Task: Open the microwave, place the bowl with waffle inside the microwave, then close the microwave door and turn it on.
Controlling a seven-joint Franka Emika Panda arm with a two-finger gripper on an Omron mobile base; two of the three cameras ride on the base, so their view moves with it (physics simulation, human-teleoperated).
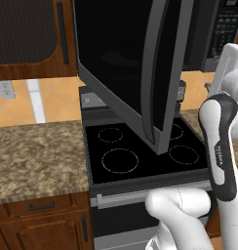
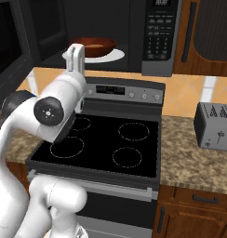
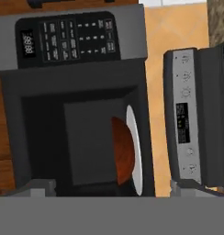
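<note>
Two of the four steps look done to me: the microwave [image 2: 134, 32] is open and the bowl [image 2: 94, 46] sits inside on the white turntable plate [image 2: 110, 56]; can't make out the waffle from here. Next up is closing, I'd say. The microwave door [image 1: 135, 73] hangs wide open out over the stove [image 1: 140, 151]. Best bet: get around its outer face and push steadily near the handle edge, no slamming. The end effector is spread.
</note>
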